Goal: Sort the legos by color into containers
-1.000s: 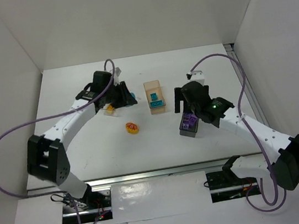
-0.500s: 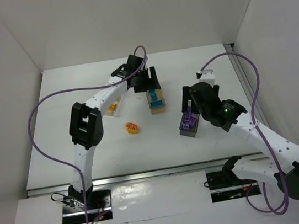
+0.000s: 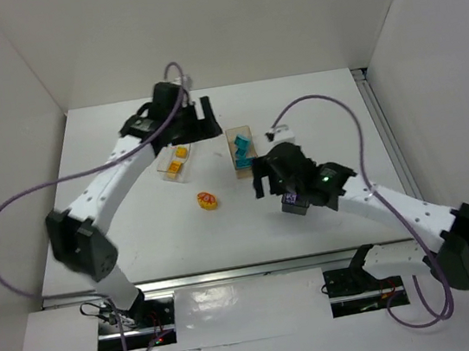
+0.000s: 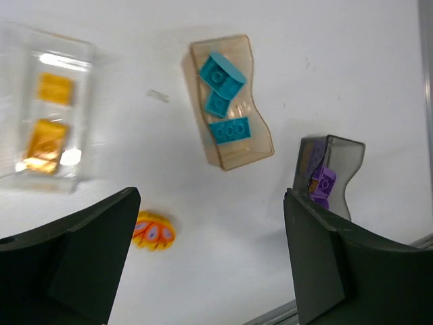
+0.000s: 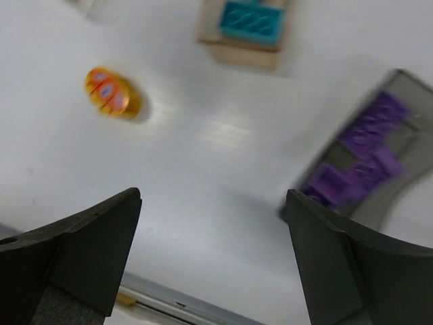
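My right pincer hangs spread and empty above the table. The orange piece lies loose, apart from the clear tray. Rounded, it may squirt from my grip.

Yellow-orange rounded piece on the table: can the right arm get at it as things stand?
Probably yes. The yellow-orange piece lies alone on the table, the right claw hangs open nearby, with nothing between them.

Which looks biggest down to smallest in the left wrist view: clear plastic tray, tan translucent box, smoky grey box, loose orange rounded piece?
Clear plastic tray, largest.
Tan translucent box, slightly smaller.
Smoky grey box, though a pincer finger hides part of it.
Loose orange rounded piece, smallest.
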You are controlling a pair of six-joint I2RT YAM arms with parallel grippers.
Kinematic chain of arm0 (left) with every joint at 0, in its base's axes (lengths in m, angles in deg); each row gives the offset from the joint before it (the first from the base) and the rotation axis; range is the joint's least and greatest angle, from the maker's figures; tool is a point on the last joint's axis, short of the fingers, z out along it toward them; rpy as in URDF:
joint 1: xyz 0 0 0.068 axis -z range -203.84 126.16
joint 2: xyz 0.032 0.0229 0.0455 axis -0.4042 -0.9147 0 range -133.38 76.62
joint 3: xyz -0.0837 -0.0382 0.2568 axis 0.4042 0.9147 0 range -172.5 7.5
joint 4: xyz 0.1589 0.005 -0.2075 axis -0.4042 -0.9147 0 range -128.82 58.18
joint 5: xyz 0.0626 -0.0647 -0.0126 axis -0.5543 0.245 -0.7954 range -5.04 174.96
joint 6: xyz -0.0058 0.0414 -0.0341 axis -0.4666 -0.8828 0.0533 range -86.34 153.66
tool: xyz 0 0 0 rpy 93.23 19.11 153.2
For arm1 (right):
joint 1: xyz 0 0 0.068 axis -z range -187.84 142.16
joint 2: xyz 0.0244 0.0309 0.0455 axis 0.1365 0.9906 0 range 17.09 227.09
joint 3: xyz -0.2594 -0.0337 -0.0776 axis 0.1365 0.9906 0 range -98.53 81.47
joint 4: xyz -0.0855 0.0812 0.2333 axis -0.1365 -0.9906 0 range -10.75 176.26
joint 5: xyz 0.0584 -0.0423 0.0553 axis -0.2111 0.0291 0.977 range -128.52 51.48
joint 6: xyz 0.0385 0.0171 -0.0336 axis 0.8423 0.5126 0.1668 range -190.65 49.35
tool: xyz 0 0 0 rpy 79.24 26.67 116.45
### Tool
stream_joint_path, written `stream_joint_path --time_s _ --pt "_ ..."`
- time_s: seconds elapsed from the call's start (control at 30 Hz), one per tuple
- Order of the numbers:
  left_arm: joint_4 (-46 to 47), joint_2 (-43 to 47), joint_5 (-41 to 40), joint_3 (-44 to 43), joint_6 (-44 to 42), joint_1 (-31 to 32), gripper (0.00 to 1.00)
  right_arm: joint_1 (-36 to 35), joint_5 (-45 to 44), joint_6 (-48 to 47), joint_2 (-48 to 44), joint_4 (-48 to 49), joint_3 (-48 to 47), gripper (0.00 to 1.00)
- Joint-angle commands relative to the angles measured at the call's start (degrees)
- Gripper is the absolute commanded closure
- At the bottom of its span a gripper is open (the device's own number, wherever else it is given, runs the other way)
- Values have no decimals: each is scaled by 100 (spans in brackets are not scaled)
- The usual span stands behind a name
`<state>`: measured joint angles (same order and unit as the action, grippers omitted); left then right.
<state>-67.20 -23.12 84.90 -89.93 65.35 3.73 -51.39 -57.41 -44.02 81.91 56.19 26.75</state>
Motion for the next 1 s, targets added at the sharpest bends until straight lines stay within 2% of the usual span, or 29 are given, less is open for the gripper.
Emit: stream_joint_path --time_s 0.0,0.1,0.23,0.47,0.63,0.77,0.8,0.83,0.87,0.9,0.93,0.97 --pt "-22 1496 -477 767 -39 -480 6 -820 527 -289 828 992 -38 5" --pt "-136 2464 -478 1759 13 -971 7 -1217 721 -850 1874 1309 -477 1" --pt "-408 3292 -531 2323 13 -1314 8 -1358 606 -1370 3016 1679 -1065 1" --pt "-541 3742 -232 2729 13 -1676 9 -1183 729 -1793 4371 1819 -1997 1" --pt "-541 3743 -109 2782 -39 -1782 11 -989 1037 -1846 4882 2048 -2323 1" --pt "-541 3743 -56 2782 -39 -1843 12 -936 1090 -1899 5242 2048 -2605 8" --pt "-541 3743 -56 2782 -39 -1843 12 -936 1090 -1899 5295 2048 -2657 15" --pt "-541 3743 -4 2782 -39 -1843 12 -936 1090 -1899 5296 2118 -2658 18" --pt "-541 3743 -3 2834 -39 -1843 12 -936 1090 -1899 5296 2119 -2658 26" --pt "-541 3743 -3 2835 -39 -1843 12 -936 1090 -1899 5296 2171 -2658 26" --pt "-541 3743 -3 2835 -39 -1895 12 -936 1011 -1899 5235 2171 -2658 39" --pt "-541 3743 -3 2835 -39 -1896 12 -988 1011 -1899 5182 2224 -2658 48"
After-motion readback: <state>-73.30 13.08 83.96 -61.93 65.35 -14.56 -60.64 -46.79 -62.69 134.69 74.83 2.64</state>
